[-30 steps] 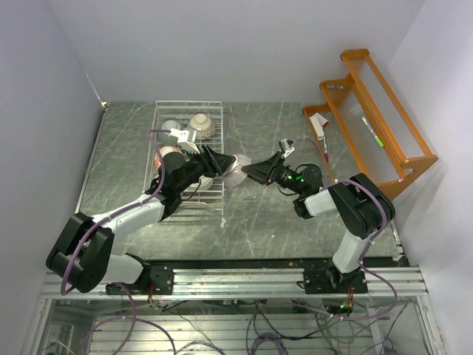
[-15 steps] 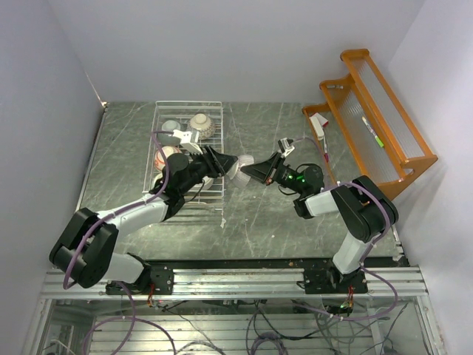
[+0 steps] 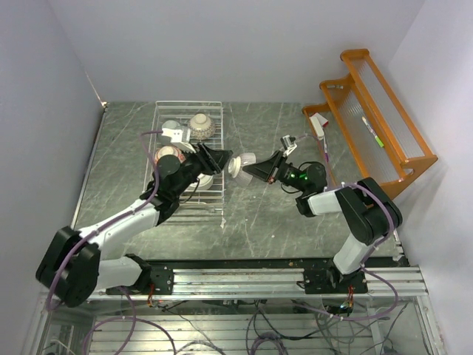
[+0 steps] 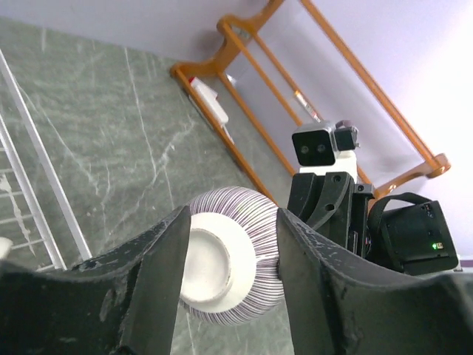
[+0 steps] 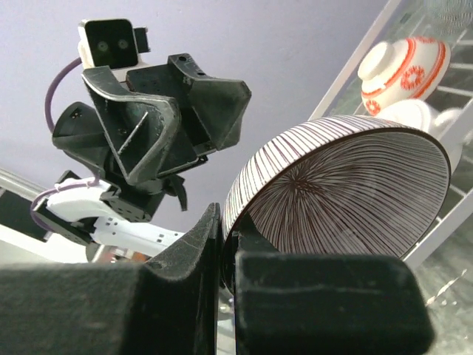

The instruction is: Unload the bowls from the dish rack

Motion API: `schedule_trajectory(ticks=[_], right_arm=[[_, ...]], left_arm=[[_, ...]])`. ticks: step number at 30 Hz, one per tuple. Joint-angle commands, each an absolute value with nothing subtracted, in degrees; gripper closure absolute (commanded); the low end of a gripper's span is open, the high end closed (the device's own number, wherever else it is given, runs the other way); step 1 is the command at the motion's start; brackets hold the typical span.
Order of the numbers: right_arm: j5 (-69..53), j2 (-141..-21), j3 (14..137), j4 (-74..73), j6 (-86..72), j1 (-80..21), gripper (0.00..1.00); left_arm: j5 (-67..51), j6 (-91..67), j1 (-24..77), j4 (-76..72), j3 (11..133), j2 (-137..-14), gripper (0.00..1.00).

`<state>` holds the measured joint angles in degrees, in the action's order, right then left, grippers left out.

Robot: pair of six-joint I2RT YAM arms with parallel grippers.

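- Bowl [image 3: 241, 164] with fine dark stripes hangs on its side above the worktop [image 3: 273, 214], just right of the dish rack [image 3: 189, 105].
- Its foot points at the left claw [image 3: 220, 158], its mouth at the right claw [image 5: 225, 222].
- Right claw pinches its rim.
- Left claw is spread wide, its fingers flanking the foot.
- Other bowls [image 3: 201, 126] sit in the rack.

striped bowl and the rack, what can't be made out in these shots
- Top external: the left arm covers the middle of the dish rack, so the bowls in it cannot be counted.
- Right wrist: the right gripper hides the lower rim of the striped bowl. The bowls behind it are cut off by that bowl and the frame edge.
- Left wrist: the striped bowl's inside faces away, so only its foot and outside show.
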<state>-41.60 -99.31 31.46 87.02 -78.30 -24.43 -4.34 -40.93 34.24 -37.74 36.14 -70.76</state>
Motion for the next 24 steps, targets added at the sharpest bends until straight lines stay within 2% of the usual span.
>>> schedule_trajectory(ticks=[1,5,8,10,17,24], right_arm=[[-42.74,-91.54,35.28,77.46,-66.82,-23.65,1.0],[-35.05,-83.09,42.19,39.94,-44.7,-24.04,1.0],[-18.98,-79.14,49.42,15.15,-30.01,-26.37,1.0],[-10.31,-79.12,53.98,4.75,-24.02,-27.88,1.0],[9.12,-91.28,71.87,-25.38,-14.17,-34.93,1.0],[22.57,-99.71,79.89,-38.86,-13.36,-39.55,1.0]], left_arm=[[1.39,-35.73,34.54,-31.89,35.63,-64.37,0.38],[5.45,-31.72,34.54,-23.1,36.55,-60.82,0.37],[8.07,-29.97,34.69,-18.45,36.83,-59.53,0.38],[8.95,-29.93,34.73,-17.76,35.82,-58.88,0.38],[8.77,-31.11,34.89,-19.6,31.94,-57.52,0.39],[9.68,-29.8,35.07,-17.22,31.63,-55.77,0.4]])
